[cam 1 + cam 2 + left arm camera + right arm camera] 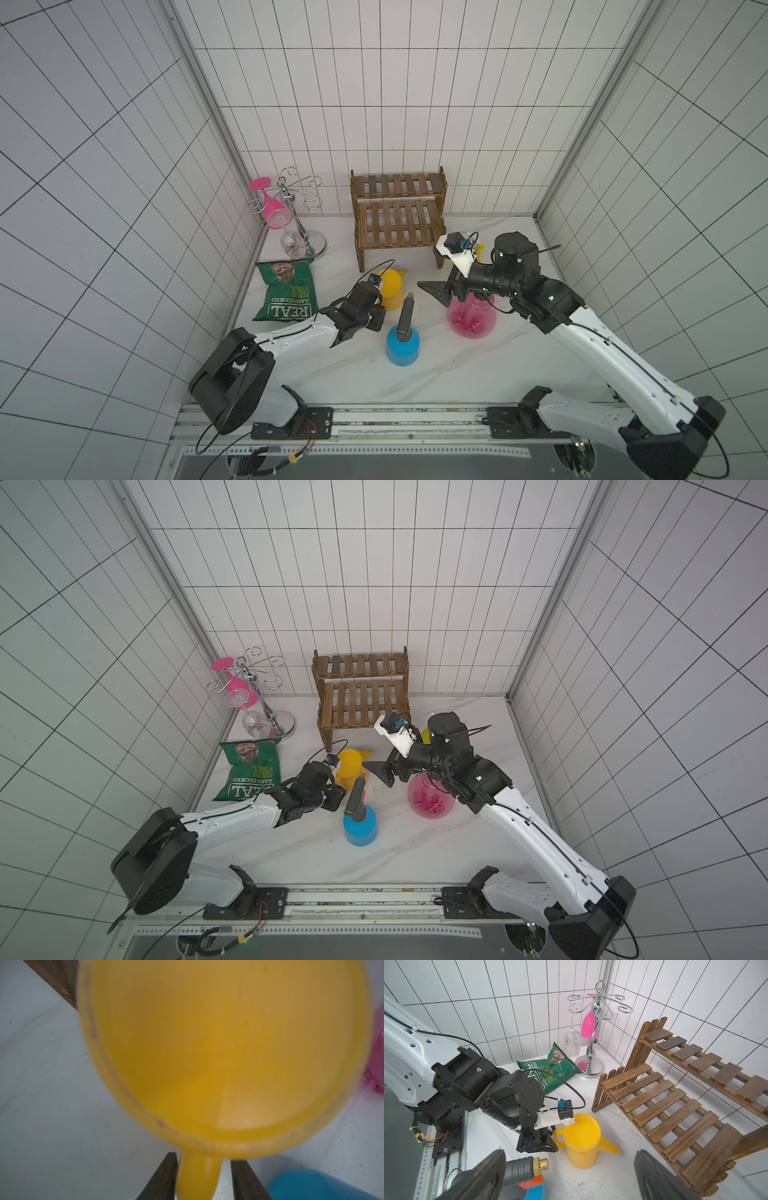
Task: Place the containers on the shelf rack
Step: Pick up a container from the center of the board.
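Table: white, marbled, carries everything.

Rack: dark wood, two stepped slatted tiers, set against the back wall. Both tiers bare, so no container placed yet.

Pink sprayer: round, upright, out in front of the rack's right end, under the right arm.

Blue bottle: upright, well out in front of the rack's middle.

Can: yellow, upright on the table just in front of the rack's left front leg, mouth up. Runs longest from handle to spout. Spout aims slantwise toward the rack; handle faces away from it. Looks empty, so probably light. Seems stiff, thin, smooth plastic, likely to slip in a loose pinch. Best taken by the handle. Held there, will probably hang lopsided and dip spout-first, so wants a firm grip and a level carry.

Small yellow bottle: beside the rack's right front leg, mostly hidden by the right arm.

Right hand: spread wide, holds nothing, hovers in front of the rack's right end above the pink sprayer.

Left hand: narrow, one finger either side of the handle. Sliver of table showing on one side, so apparently not clamped.
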{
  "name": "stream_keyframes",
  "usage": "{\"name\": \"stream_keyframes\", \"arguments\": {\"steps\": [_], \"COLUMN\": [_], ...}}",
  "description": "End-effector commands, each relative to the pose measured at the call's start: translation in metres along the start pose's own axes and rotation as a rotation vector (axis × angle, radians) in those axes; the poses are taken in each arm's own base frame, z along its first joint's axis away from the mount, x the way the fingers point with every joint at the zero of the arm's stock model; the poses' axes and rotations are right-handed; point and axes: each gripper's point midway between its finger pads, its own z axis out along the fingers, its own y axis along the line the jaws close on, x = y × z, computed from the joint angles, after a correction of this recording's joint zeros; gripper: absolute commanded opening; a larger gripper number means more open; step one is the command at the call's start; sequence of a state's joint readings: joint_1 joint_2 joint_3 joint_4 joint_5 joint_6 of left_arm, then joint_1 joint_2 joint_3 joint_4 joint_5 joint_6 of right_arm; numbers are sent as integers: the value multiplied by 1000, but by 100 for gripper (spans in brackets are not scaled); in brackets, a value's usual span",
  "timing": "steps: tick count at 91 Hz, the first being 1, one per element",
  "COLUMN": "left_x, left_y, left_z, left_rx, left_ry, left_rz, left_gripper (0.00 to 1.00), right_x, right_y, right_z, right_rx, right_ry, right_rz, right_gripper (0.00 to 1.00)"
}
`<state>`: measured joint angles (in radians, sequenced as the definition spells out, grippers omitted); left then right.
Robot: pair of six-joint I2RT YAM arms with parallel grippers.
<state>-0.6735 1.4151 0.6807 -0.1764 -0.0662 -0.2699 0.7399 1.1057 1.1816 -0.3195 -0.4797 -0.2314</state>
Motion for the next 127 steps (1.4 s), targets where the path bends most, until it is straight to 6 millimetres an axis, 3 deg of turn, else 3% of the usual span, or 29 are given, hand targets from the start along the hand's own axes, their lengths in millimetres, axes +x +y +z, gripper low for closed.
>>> {"name": "stream_keyframes", "arguments": {"steps": [1, 15, 18, 26, 47, 73, 87, 98, 114, 127], "left_x": [-26, -29, -30, -29, -37, -55, -86, -110, -135, -148], "left_y": [-7, -9, -9, -13, -11, -7, 1, 0, 5, 18], "left_z": [-1, 0, 0, -3, -38, -104, -147, -173, -193, -197], "left_rx": [10, 18, 21, 43, 47, 19, -32, 67, 241, 209], "left_ry": [-88, -106, -107, -109, -169, -212, -273, -290, -309, -301], "left_rz": [25, 30, 34, 43, 80, 208, 169, 72, -104, -83], "left_gripper": [40, 36, 28, 19, 0, 0, 0, 0, 0, 0], "right_x": [-3, -2, -1, -2, -1, -6, -14, -18, -13, -4], "right_y": [2, 1, 1, 2, 0, -13, -25, -29, -33, -34], "right_z": [-6, -6, -6, -7, -13, -27, -47, -60, -66, -70], "right_rx": [12, 16, 15, 15, 40, 158, 281, 334, 383, 402], "right_ry": [-15, -11, -10, -11, -12, -65, -162, -225, -241, -238], "right_rz": [-6, -9, -10, -13, -27, -39, -16, 5, 10, 20], "right_gripper": [99, 99, 99, 99, 99, 99, 99, 99, 99, 99]}}
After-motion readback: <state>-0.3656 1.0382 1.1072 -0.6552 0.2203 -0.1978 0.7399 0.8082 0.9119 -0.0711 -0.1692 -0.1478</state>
